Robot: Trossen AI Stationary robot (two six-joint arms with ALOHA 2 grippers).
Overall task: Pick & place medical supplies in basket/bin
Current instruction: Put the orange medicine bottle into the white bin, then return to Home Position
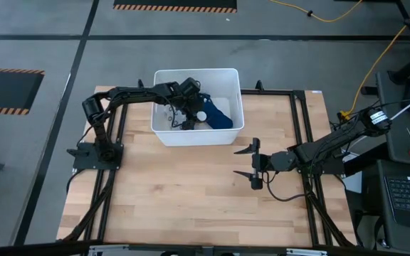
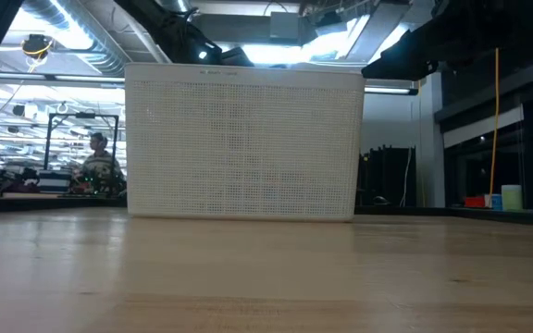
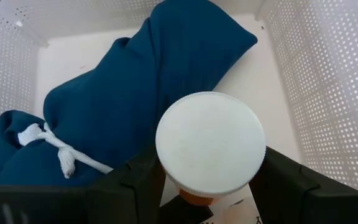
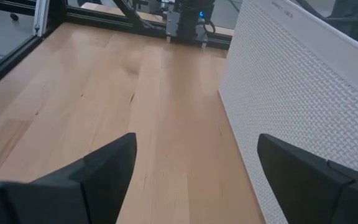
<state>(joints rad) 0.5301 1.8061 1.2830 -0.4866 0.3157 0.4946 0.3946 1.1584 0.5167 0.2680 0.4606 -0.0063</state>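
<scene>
Nearest the low camera, bare wooden table (image 2: 266,277) runs back to the white perforated bin (image 2: 244,143), which stands upright at the table's far middle.

Out on the open wood to the bin's right and nearer the front, the right gripper (image 1: 253,163) hangs with its fingers spread wide and nothing between them; the right wrist view shows only planks in the gap and the bin wall just beside it.

Farther back, the left gripper (image 1: 188,107) reaches down inside the bin. Its fingers (image 3: 138,180) are part open around a round white-capped bottle (image 3: 210,142) with an orange body just visible under the cap. Behind the bottle, the dark-blue cloth bundle (image 3: 135,93) lies on the bin floor, its white band (image 3: 58,149) knotted near one end.
</scene>
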